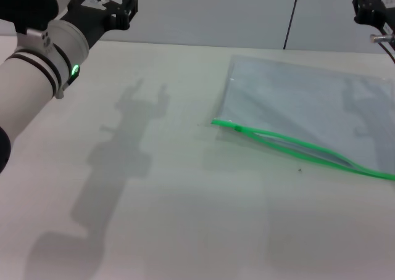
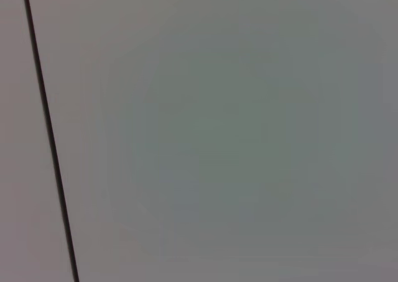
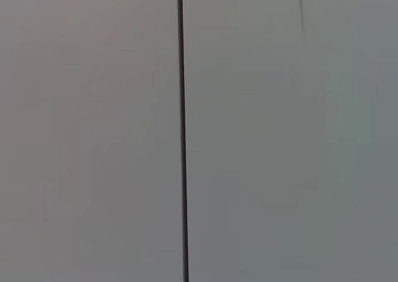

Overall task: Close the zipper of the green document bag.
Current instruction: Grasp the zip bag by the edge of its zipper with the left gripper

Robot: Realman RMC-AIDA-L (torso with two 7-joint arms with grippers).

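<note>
Green document bag (image 1: 308, 107) flat; zipper (image 1: 296, 147) gaping.

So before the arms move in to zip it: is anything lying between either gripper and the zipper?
Nothing visible but the bag itself. Bare table separates the raised left gripper from the zipper on the green document bag; the bag's own clear body lies between the right gripper and the zipper.

Head camera looks forward and down from above the bench (image 1: 185, 230), taking in its far edge and the wall (image 1: 216, 12). Both wrist cameras face that wall (image 2: 217, 139) close up, each showing one dark seam (image 3: 181, 133)
</note>
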